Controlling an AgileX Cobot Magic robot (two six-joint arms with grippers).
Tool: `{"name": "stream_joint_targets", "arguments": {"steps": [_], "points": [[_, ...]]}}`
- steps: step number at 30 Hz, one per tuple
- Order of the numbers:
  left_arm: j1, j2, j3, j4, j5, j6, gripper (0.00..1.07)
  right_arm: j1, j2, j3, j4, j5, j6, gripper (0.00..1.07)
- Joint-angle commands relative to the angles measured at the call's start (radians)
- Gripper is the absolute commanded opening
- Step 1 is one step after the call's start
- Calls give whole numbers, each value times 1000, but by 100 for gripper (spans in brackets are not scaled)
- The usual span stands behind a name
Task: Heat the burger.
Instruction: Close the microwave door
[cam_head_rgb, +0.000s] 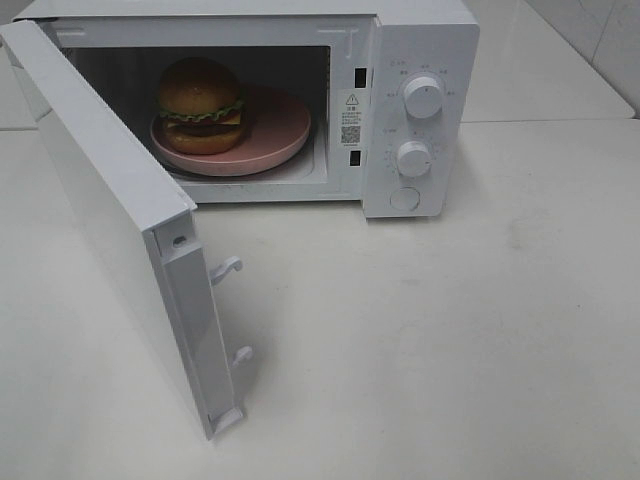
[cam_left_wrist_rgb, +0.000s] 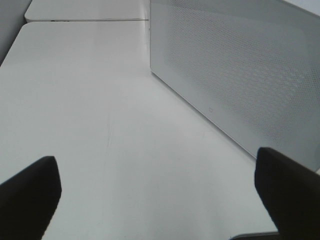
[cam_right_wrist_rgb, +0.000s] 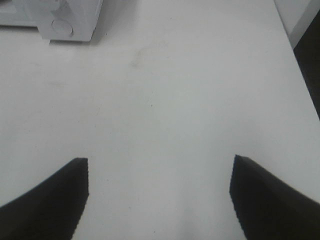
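Up high, the burger (cam_head_rgb: 200, 105) sits on the pink plate (cam_head_rgb: 278, 135) inside the white microwave (cam_head_rgb: 425, 40), its door (cam_head_rgb: 100, 220) swung wide; by the left wrist the left gripper (cam_left_wrist_rgb: 156, 167) hangs open over the table (cam_left_wrist_rgb: 75, 100) beside that door, and by the right wrist the right gripper (cam_right_wrist_rgb: 160, 162) gapes open too

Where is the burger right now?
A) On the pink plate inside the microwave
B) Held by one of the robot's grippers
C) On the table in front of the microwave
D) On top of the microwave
A: the burger sits on the pink plate inside the microwave, and its door stands wide open.
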Motion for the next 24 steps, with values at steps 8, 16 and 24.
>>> {"name": "stream_joint_targets", "arguments": {"steps": [8,16,24], "points": [[0,-17,2,-1,-15,-6,98,-54,-151,8,14,-2,-13,76],[0,-4,2,-1,-15,-6,98,-53,-151,8,14,-2,-13,76],[0,-4,2,-1,-15,-6,98,-53,-150,8,14,-2,-13,75]]}}
